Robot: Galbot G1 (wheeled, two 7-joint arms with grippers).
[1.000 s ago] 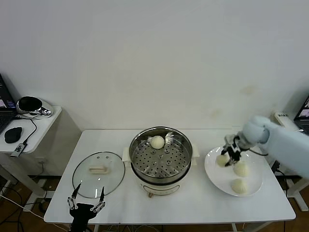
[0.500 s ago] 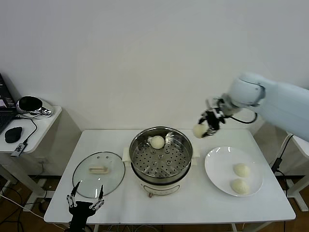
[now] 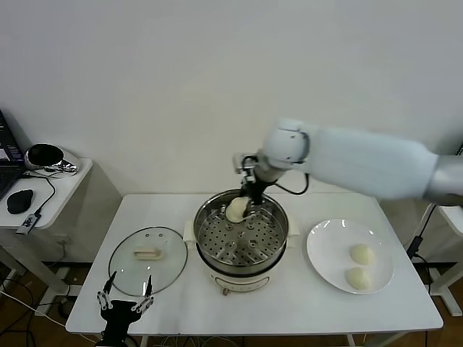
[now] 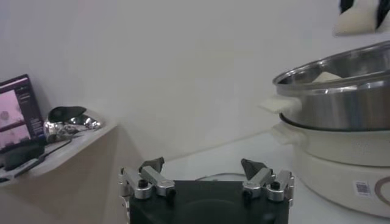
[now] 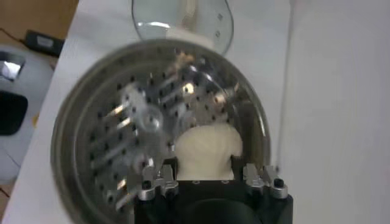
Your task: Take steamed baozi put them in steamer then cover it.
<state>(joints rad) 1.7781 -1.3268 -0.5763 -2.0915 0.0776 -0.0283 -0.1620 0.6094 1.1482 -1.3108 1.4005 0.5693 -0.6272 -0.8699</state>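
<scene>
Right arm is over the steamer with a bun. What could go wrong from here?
1. The right gripper, shut on a creamy-white round bun, hangs over the far side of the shiny round steel steamer, close above a second white bun already on the tray. Released here, one may land on the other and stick or roll.
2. The held bun looks squeezed between the fingers and may cling on release.

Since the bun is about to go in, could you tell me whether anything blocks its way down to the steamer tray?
The bun already on the tray does. The right gripper holds a baozi over the open steamer, its cover lying aside on the table.
</scene>
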